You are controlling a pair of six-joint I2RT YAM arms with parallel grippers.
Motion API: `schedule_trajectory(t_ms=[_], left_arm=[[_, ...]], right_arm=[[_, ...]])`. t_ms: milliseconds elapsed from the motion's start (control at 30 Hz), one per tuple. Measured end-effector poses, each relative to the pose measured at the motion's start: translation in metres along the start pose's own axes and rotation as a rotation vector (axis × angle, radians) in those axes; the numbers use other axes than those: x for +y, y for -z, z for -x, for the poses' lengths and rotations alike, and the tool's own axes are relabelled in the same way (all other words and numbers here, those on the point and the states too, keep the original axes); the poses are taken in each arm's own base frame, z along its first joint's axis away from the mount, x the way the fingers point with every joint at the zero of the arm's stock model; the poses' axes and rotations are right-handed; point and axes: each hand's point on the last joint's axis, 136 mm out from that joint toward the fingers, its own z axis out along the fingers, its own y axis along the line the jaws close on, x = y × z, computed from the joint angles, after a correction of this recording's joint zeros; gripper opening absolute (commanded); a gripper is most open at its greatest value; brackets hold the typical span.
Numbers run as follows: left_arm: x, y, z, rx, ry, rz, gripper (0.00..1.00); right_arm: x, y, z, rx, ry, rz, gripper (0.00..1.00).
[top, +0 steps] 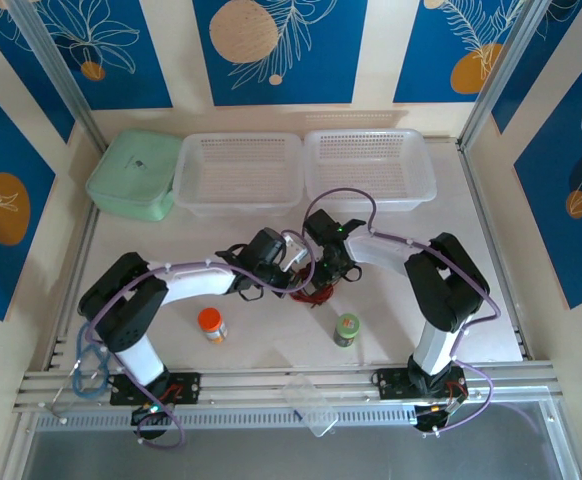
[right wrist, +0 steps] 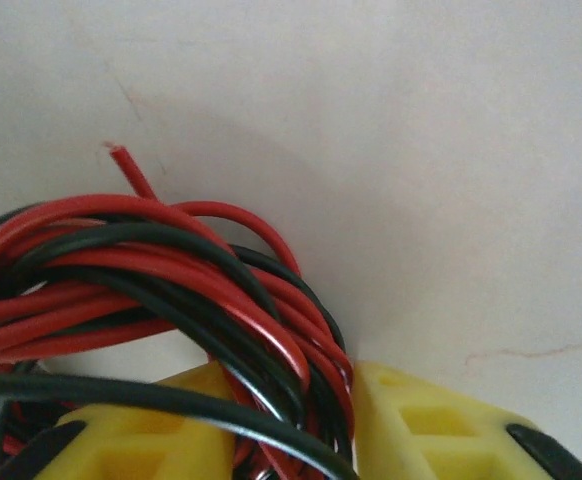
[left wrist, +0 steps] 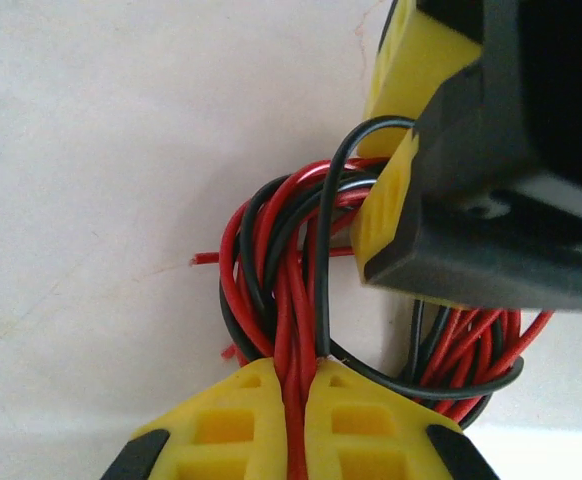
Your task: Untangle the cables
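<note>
cables: one red/black knot about mid-worktop, in front of the white baskets, just behind the green-capped bottle; both arms reach in to it from either side, wrists close together above it

left end effector: yellow fingers pressed together, pinching a few red strands right at the tips; rest of the bundle coils just ahead of the tips, red and black twisted round each other; one black strand rises from beside the tips and arches over toward the other arm's yellow fingers at upper right of the left wrist view, where strands run in between them

right end effector: fingers part-way apart with the bundle packed into the gap, strands touching both inner faces; still closing on the cables; another black wire lies across the top of its left finger; cut red tip pokes up off the coil over bare worktop

elsewhere: orange-capped bottle upright near the left arm, apart from the knot; mint lidded box back left, touching the left basket; blue tubing by the left base
</note>
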Motion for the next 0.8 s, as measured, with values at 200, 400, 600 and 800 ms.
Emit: schedule_trajectory(t_ms=[200,400,600,800], left_arm=[[0.006,-0.001,0.001,-0.004,-0.002,0.035,0.05],[0.012,-0.001,0.0,-0.018,0.013,0.068,0.12],[0.017,-0.001,-0.005,-0.043,0.041,0.089,0.24],[0.025,0.0,-0.009,-0.057,0.072,0.125,0.49]], right_arm=[[-0.001,0.002,0.003,-0.011,-0.029,-0.014,0.0],[0.004,0.011,0.002,-0.078,-0.155,0.108,0.0],[0.009,0.043,0.004,-0.203,-0.339,0.365,0.0],[0.011,0.055,0.003,-0.244,-0.483,0.56,0.0]])
